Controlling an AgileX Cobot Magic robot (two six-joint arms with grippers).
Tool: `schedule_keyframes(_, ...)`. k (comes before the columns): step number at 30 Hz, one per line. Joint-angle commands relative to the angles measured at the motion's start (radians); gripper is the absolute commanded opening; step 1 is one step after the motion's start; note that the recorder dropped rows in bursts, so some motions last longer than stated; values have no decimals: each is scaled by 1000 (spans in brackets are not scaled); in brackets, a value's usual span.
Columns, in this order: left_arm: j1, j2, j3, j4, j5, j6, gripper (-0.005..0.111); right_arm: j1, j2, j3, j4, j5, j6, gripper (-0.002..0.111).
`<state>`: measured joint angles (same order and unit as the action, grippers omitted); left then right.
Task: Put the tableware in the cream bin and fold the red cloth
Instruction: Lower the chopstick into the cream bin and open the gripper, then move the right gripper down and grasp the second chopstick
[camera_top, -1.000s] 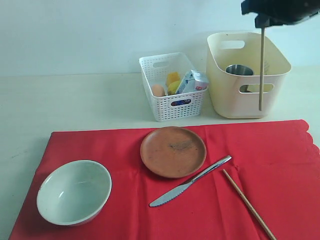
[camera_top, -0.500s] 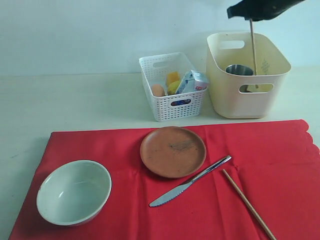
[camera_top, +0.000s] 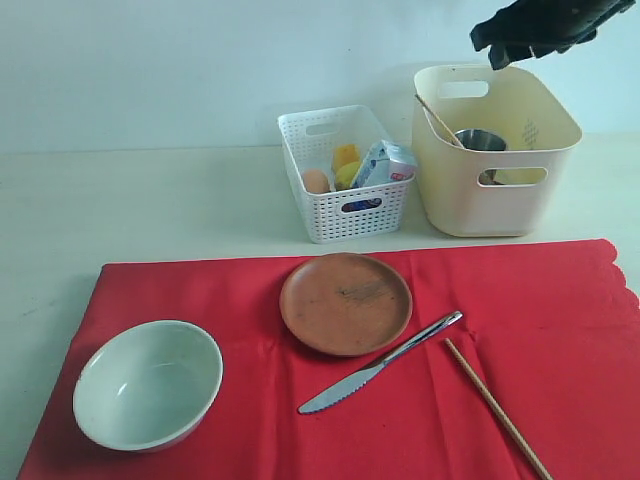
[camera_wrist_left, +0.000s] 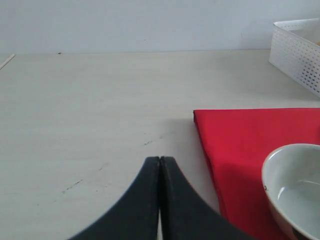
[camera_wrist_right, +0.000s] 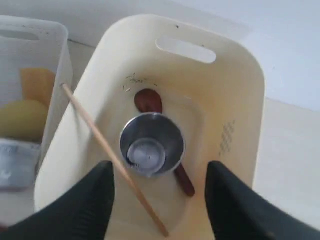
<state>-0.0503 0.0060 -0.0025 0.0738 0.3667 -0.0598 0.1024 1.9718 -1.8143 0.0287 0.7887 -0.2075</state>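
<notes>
A pale tabletop (camera_wrist_left: 90, 100) runs back to a plain white wall. The right gripper (camera_wrist_right: 159, 200) hangs partly open and empty over the tall cream plastic bin (camera_top: 500, 210), probably because its load is already in. One thin wooden chopstick (camera_wrist_right: 110, 150) leans against the bin's wall, beside the round steel cup (camera_wrist_right: 151, 145) and dark wooden spoon (camera_wrist_right: 148, 101). The left gripper (camera_wrist_left: 160, 170) is pressed closed on nothing, near the cloth's corner. The bright red scalloped cloth (camera_top: 560, 330) lies flat and creased under the pale green-white bowl (camera_top: 148, 383), terracotta round plate (camera_top: 346, 302), metal knife (camera_top: 380, 362) and second wooden chopstick (camera_top: 497, 408), so folding must wait.
</notes>
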Motion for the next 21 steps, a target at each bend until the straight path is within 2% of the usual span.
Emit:
schedule_keyframes(1,2,-6,2,1,-8,-1,0,-9,-90,-7,-3,243,-18,54)
schedule_keyframes(5,2,-6,2,1,-8,-1,0,-9,-108,-7,99,432,-37,54)
schedule_keyframes(8,2,-6,2,1,-8,-1,0,-9,-124,24,182,432,-30,52)
schedule_keyframes(11,2,-6,2,1,-8,-1,0,-2,-172,135,231,432,-41,49)
schedule_keyframes(17,2,-6,2,1,-8,-1,0,47,-277,387,184,426,-53,46)
schedule_keyframes(21,2,-6,2,1,-8,-1,0,105,-325,557,174,326,-55,45)
